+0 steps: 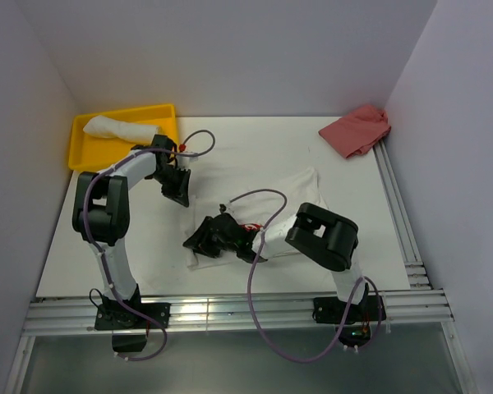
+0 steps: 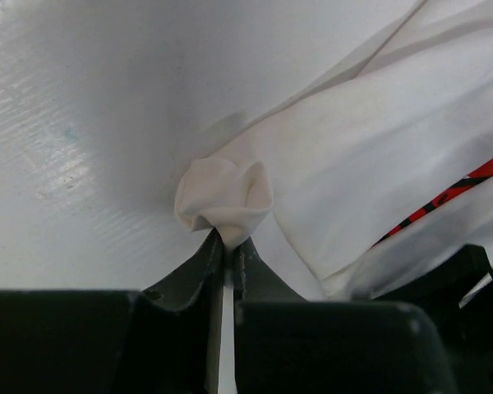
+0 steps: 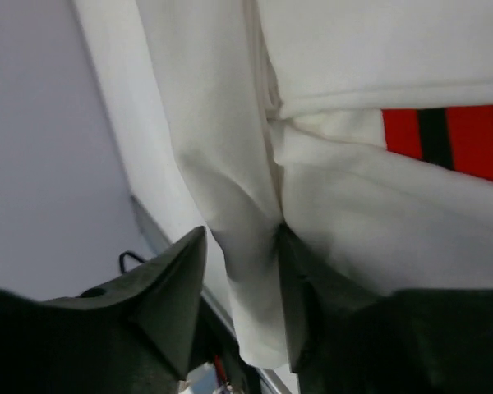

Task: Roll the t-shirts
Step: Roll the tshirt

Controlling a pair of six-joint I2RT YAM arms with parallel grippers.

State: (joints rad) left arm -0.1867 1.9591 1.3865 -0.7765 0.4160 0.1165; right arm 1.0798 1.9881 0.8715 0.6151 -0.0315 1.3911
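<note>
**Q:** Left gripper (image 2: pixel 228 238), closest to its wrist lens: how do its jaws stand?

**A:** Together, save a sliver, clamped on a small bunched knot of white cloth. That knot belongs to the t-shirt (image 2: pixel 378 148), which spreads up and to the right from the fingertips. Its red print (image 2: pixel 452 193) shows as a slanted stripe near the right edge.

**Q:** And the right gripper (image 3: pixel 242 238)?

**A:** Jaws apart, with one dark finger (image 3: pixel 177 283) on each side of a hanging fold of the same t-shirt. The fold stands in the gap, but I cannot tell whether it is squeezed. Red and black bars of the print lie above and to the right of that fold.

**Q:** Where does the garment lie overall?

**A:** From where I stand, it is spread out at the middle of the white table (image 1: pixel 378 246), between the two arms. The right gripper sits on its near-left end. The left gripper is at its far-left edge, just beyond.

**Q:** Anything farther out?

**A:** A second, rolled t-shirt (image 1: pixel 115 127) lies in a yellow tray (image 1: pixel 78 156) at the far left corner. A pink-red cloth (image 1: pixel 357 130) is heaped in the far right corner, well apart from the arms. Aluminium rails (image 1: pixel 230 316) run along the near edge and the right side. Plain pale walls (image 1: pixel 246 49) close in the table on three sides.
</note>
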